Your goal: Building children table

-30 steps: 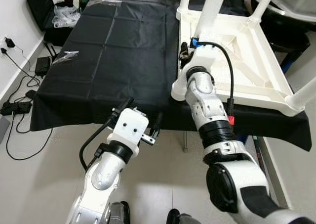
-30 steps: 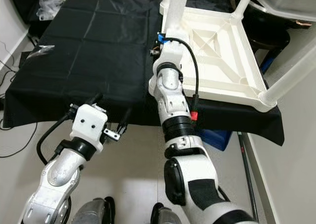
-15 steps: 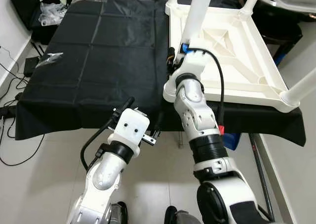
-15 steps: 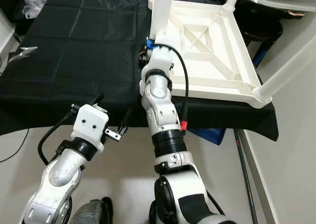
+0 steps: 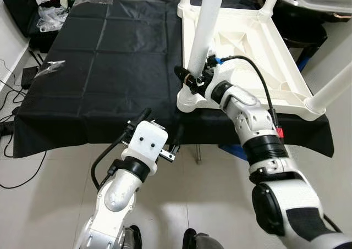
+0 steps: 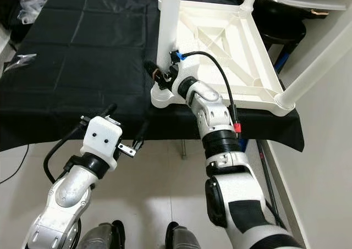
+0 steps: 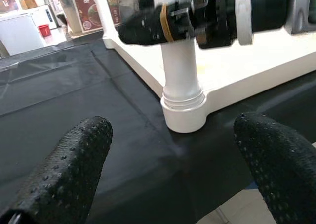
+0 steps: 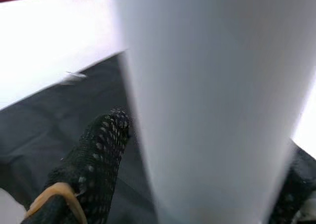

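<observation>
1. At the near corner of the upturned white table [image 5: 258,45], the right gripper [image 5: 191,78] pinched the upright leg [image 5: 202,34] low down; the leg's long axis stood vertical on the black-draped bench [image 5: 99,67].
2. Right eye: the left gripper [image 6: 132,142] hung above the bench edge, farther off.
3. Left wrist: its fingers [image 7: 64,179] were spread, the leg socket [image 7: 183,112] ahead.
4. Right wrist: one finger [image 8: 96,155] touched the leg.

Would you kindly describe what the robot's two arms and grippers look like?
Both arms are silver-white with black joint bands and looping black cables. The right gripper has black fingers with an orange band; its forearm bears a red tag. The left gripper has dotted black pads.
</observation>
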Tool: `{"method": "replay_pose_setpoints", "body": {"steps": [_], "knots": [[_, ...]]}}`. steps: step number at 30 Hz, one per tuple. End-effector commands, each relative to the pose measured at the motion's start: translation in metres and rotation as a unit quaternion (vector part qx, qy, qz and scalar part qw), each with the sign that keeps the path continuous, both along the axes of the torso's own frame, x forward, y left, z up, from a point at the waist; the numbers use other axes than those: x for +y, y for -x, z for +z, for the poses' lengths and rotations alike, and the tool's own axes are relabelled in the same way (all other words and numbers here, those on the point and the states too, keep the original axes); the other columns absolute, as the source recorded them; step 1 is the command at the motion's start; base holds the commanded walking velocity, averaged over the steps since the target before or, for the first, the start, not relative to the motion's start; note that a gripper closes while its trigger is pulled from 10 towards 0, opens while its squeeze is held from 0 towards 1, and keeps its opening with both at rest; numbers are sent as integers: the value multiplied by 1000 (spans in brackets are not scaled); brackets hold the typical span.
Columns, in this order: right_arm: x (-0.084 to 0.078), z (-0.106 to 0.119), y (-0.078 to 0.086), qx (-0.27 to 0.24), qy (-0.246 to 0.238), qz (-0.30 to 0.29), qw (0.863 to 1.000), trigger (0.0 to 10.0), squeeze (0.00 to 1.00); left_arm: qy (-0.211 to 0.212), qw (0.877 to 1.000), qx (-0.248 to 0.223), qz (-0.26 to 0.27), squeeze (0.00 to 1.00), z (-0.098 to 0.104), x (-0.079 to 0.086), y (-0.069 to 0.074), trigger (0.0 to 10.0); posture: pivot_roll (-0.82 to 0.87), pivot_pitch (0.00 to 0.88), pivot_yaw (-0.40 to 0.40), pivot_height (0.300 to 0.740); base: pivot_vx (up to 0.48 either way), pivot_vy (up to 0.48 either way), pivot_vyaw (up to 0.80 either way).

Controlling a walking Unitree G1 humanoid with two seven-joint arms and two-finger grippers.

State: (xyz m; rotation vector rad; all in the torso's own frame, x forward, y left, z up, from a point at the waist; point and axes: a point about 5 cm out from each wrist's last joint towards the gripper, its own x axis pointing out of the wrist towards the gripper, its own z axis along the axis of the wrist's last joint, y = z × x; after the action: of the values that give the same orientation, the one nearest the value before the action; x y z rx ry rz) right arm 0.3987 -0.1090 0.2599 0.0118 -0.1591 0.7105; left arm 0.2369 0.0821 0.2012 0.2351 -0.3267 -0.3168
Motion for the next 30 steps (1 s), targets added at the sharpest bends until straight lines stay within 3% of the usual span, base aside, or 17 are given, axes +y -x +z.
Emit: {"method": "replay_pose_setpoints", "body": {"steps": [1,6,13,22,23,24,25,29,30], "knots": [[0,1,1,-4,-1,32,999,10000,0,-3,1000,5,-1,0,-3,-2,1,10000,200,203,-87,740,0,0,0],[21,10,3,16,-19,163,986,10000,0,-5,1000,6,2,0,-2,1,4,10000,213,222,-86,740,0,0,0],[37,16,4,14,-23,211,977,10000,0,-3,1000,5,2,0,0,-1,5,10000,220,234,-91,740,0,0,0],[48,24,2,-7,-40,212,976,10000,0,-7,1000,1,4,0,3,2,7,10000,244,244,-95,740,0,0,0],[49,24,1,-7,-43,206,978,7882,0,-8,1000,0,5,0,4,2,7,10000,246,248,-95,740,0,0,0],[50,25,0,-6,-45,198,979,7882,0,-10,1000,0,5,0,4,2,7,10000,246,248,-95,740,0,0,0],[50,25,0,-6,-46,197,979,0,0,-10,1000,0,5,0,4,2,7,10000,246,248,-95,740,0,0,0],[51,23,-1,-11,-44,176,983,0,0,-9,1000,1,6,0,3,2,7,10000,237,246,-97,740,0,0,0],[45,20,-6,-10,-36,123,992,0,0,-8,1000,2,6,0,2,1,6,10000,227,243,-97,740,0,0,0]]}}
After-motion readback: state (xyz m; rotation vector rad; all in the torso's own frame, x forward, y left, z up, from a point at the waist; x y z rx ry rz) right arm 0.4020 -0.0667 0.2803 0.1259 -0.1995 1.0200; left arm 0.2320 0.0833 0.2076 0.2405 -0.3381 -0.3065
